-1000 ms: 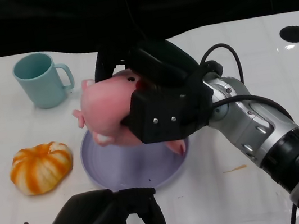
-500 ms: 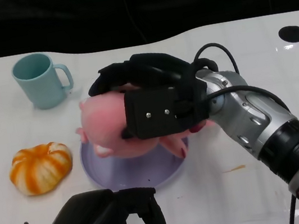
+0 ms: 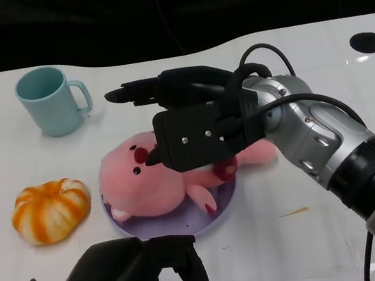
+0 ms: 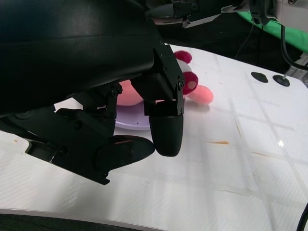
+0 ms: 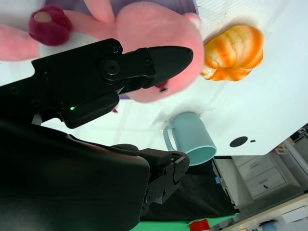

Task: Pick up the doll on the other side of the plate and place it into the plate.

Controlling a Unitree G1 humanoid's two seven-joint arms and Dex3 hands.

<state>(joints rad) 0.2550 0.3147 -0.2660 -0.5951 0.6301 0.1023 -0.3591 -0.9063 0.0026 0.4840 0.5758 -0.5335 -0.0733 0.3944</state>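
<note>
White glossy tabletop (image 3: 323, 183) lies under my right hand (image 3: 188, 122), fingers spread wide and holding nothing. Just beneath it the soft pink plush doll (image 3: 152, 178) rests in the round lilac plate (image 3: 217, 214). Placing looks done; next I should lift clear without snagging it.

No readable text, labels or numbers — none anywhere.

- A glossy white surface (image 3: 38, 278) is backed by a black backdrop (image 3: 48, 27).
- Round black holes (image 3: 367, 41) are set in it.
- Grey drawers (image 5: 260, 180) are seen beyond.
</note>
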